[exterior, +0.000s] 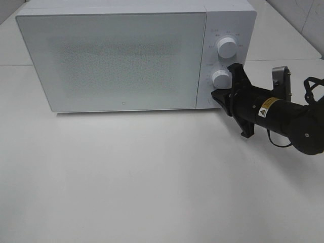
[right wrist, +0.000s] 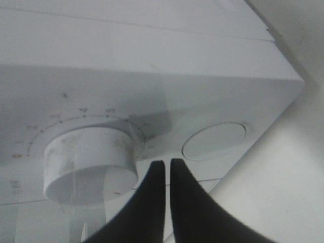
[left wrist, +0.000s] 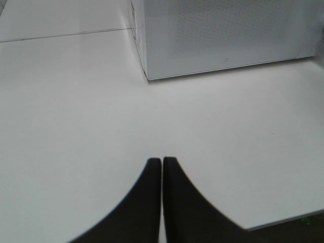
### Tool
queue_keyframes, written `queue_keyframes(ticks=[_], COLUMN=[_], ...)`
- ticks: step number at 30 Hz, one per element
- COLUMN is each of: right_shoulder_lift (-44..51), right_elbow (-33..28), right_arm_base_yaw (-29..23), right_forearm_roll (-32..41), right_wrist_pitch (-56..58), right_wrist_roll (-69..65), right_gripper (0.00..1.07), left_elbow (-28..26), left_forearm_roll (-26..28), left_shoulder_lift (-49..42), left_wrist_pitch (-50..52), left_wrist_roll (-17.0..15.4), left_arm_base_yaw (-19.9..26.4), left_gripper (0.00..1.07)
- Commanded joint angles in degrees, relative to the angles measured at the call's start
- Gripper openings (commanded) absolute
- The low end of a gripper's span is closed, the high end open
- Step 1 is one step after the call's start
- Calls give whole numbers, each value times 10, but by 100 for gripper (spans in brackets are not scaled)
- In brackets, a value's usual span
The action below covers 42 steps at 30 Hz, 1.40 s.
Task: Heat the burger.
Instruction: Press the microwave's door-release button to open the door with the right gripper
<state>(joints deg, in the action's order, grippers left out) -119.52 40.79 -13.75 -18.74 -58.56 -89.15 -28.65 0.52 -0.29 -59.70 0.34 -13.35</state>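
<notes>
The burger is out of view. The white microwave stands at the back of the table with its door closed; it also shows in the left wrist view. My right gripper is shut and empty, its tips close to the control panel just beside the lower knob. In the right wrist view the closed fingertips sit between that knob and a round button. My left gripper is shut and empty, high over the bare table in front of the microwave's left corner.
An upper knob sits above the lower one on the panel. The white table stretches in front of the microwave. The table's front edge shows in the left wrist view.
</notes>
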Motion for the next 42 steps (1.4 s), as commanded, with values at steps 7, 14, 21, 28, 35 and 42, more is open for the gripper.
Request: queue_keyframes(ticks=[7,14,21,28,35,42], right_shoulder_lift=[-27,-41,-44,-44,-44,-44], right_elbow=[28,30,61,89,115,156], right_arm_base_yaw=[-9,-9,-9,-9,-9,-9], right_forearm_roll=[71,85,77,80,84,83], right_wrist_pitch=[25,-35,-35,-33,-34,-58], right_wrist_roll=[11,22,22,22,17,-17], right_gripper=[0,0,0,0,0,0], left_elbow=[1,1,1,1,1,1], left_forearm_roll=[2,2,2,2,2,2], left_shoulder_lift=[-13,-13,-13,-13,-13,-13], left_wrist_pitch=[6,6,6,6,6,6], left_wrist_roll=[2,2,2,2,2,2], left_arm_base_yaw=[0,0,0,0,0,0], left_gripper=[0,0,0,0,0,0])
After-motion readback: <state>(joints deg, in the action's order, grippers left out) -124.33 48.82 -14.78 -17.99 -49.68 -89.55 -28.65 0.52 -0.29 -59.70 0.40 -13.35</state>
